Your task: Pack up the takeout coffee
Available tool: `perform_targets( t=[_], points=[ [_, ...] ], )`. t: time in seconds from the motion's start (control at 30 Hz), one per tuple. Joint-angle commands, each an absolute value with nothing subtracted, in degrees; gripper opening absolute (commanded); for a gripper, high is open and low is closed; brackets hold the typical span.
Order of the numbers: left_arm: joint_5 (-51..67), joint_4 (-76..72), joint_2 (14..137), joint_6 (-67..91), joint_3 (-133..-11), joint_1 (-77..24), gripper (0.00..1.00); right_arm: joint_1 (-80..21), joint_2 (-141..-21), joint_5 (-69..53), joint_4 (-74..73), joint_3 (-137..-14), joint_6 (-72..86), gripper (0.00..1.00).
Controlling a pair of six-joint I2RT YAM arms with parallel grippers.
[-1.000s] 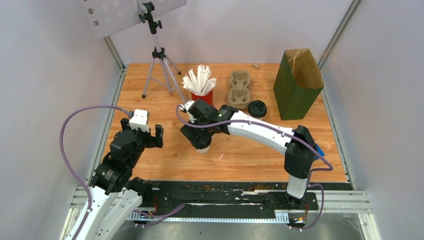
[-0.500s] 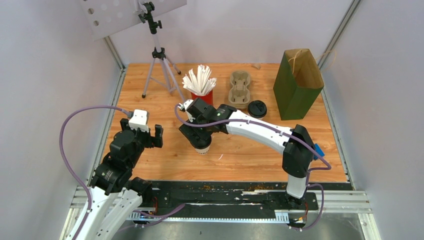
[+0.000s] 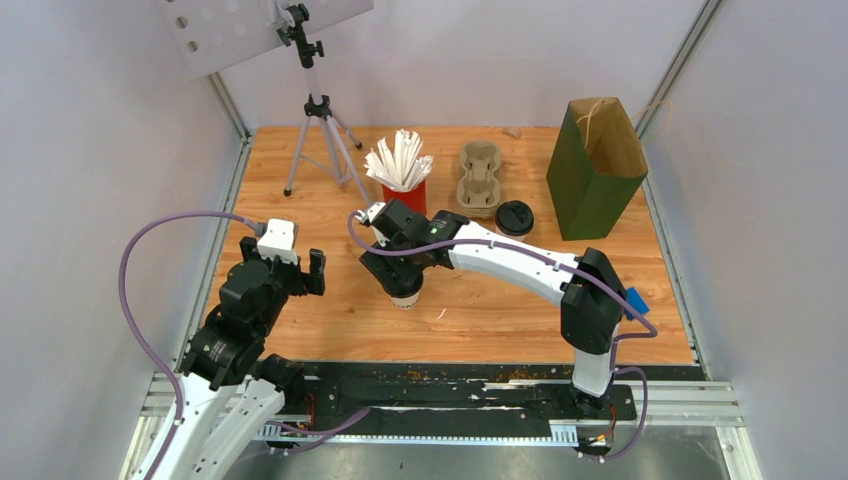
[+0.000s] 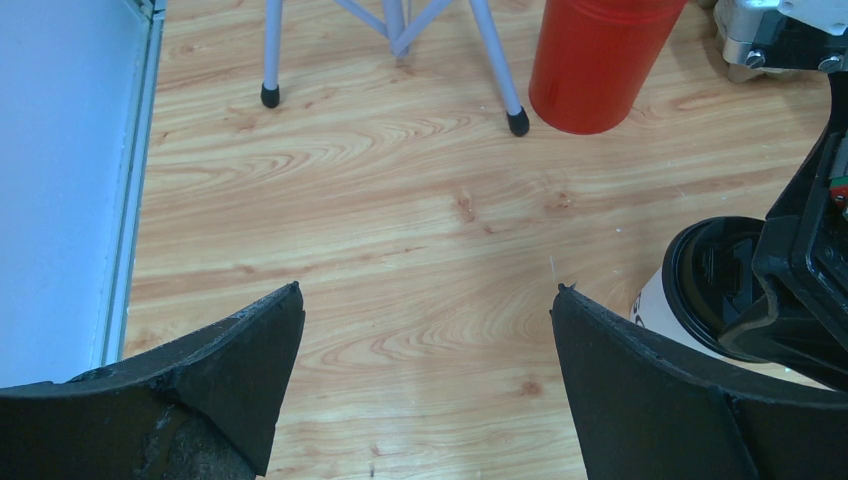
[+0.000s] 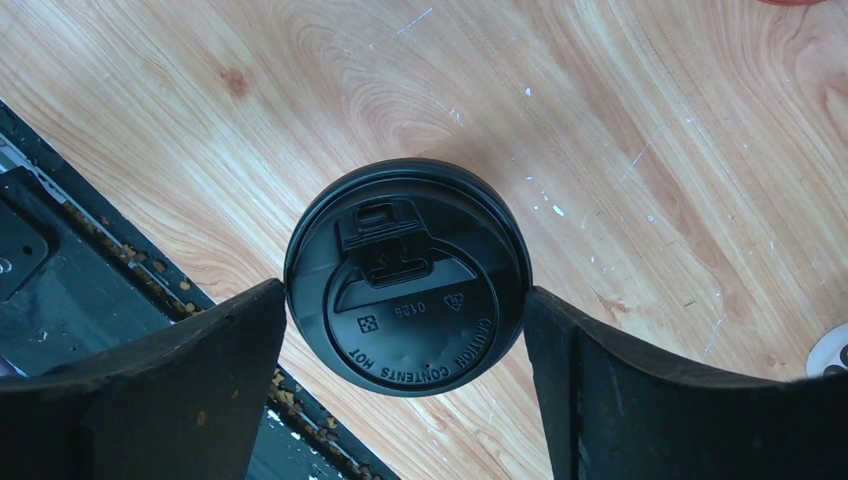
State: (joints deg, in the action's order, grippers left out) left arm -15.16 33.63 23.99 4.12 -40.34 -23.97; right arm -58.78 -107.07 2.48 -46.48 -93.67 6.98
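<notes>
One takeout coffee cup [image 3: 406, 297], white with a black lid [image 5: 405, 275], stands upright on the wooden table at centre. My right gripper [image 3: 402, 278] is directly over it and open. Its fingers [image 5: 200, 370] straddle the lid at the rim, close to both sides [image 5: 405, 288]. The same cup shows at the right edge of the left wrist view [image 4: 655, 305]. The second coffee cup [image 3: 514, 217] stands at the back beside the beige pulp tray [image 3: 479, 178]. My left gripper [image 3: 287, 262] is open and empty over bare wood [image 4: 429, 290], left of the first cup.
A red cup of white straws [image 3: 403, 185] stands just behind the right gripper and also shows in the left wrist view [image 4: 600, 60]. A tripod [image 3: 320, 130] is at the back left. An open green paper bag [image 3: 597, 170] stands at the back right.
My right forearm has shifted slightly to the left, while the gripper has stayed in place over the cup. The cup and the left arm have not moved.
</notes>
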Motion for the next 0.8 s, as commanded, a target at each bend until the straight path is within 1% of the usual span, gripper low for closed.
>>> perform_targets(
  t=[0.0, 0.17, 0.47, 0.77],
  points=[
    [-15.8, 31.7, 23.8, 3.4, -40.3, -24.1, 1.00, -59.3, -107.9, 4.3, -46.6, -92.8, 7.1, 0.85],
    [-16.1, 31.8, 23.8, 3.4, -40.3, -24.1, 1.00, -59.7, -108.0, 5.6, -47.0, -91.8, 7.2, 0.79],
    [-16.4, 31.9, 23.7, 3.5, -40.3, -24.1, 1.00, -61.3, -108.4, 8.8, -47.5, -90.1, 7.7, 0.79],
    [-16.6, 32.4, 23.5, 3.4, -40.4, -24.1, 1.00, -59.7, -104.3, 11.3, -48.8, -91.0, 6.9, 0.77]
  ],
)
